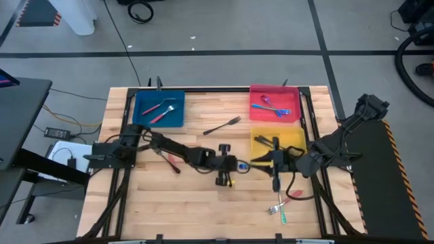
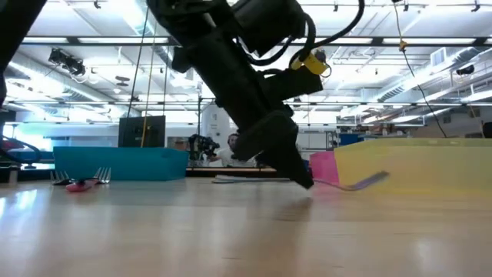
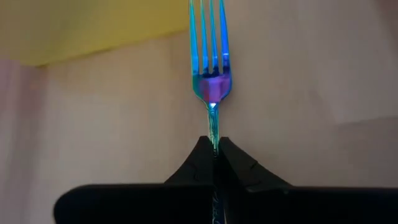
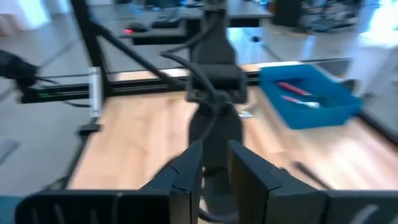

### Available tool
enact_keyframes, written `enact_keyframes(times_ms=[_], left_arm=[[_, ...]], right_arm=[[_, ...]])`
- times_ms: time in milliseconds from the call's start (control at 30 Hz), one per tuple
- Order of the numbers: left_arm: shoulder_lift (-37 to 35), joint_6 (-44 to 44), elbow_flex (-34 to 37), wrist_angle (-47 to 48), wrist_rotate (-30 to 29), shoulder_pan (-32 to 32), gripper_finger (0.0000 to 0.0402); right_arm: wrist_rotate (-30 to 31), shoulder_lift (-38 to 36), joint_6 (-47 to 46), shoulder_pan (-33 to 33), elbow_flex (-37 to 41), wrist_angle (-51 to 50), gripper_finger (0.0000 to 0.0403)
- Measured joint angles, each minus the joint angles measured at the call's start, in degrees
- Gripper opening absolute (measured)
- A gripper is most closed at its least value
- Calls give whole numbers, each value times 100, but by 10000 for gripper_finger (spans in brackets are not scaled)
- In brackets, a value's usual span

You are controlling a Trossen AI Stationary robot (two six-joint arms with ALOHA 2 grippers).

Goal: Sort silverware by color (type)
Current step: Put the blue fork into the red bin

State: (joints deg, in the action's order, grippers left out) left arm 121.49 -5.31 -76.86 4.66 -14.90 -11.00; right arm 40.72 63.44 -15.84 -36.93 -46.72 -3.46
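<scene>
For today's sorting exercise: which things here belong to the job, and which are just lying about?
Job:
- blue iridescent fork, held by left gripper
- red-handled forks
- dark fork
- right gripper

Lying about:
- cables on floor
- power brick

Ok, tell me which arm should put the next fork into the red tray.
Left. Its tool is shut on a blue fork, tines toward the yellow tray; the right tool is open, holding nothing.

High cam looks straight down on whole surface (image 1: 203, 203). Low cam sits at surface lvl, facing room. L wrist cam v. close on blue fork (image 3: 211, 74). Both wrist cams share surface w/ high; yellow tray (image 1: 298, 139) at 3 o'clock.
</scene>
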Motion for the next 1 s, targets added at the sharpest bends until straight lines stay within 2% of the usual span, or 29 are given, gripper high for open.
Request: enact_keyframes(times_ms=[267, 533, 633, 800, 1000], left_arm=[[-466, -417, -2, 1078, 25, 338, 7], [-850, -739, -7, 2065, -139, 934, 8], [-981, -781, -15, 2005, -355, 1257, 8], [-1067, -813, -11, 1674, -356, 1801, 9], [-1065, -748, -11, 1439, -353, 2398, 9]], right_arm=[[932, -605, 91, 37, 0, -1003, 82], [1423, -969, 784, 266, 0, -1308, 82], [1565, -1029, 1119, 434, 0, -1328, 82], [1566, -1016, 1773, 830, 0, -1338, 82], [1557, -1005, 1911, 1508, 0, -1354, 82]])
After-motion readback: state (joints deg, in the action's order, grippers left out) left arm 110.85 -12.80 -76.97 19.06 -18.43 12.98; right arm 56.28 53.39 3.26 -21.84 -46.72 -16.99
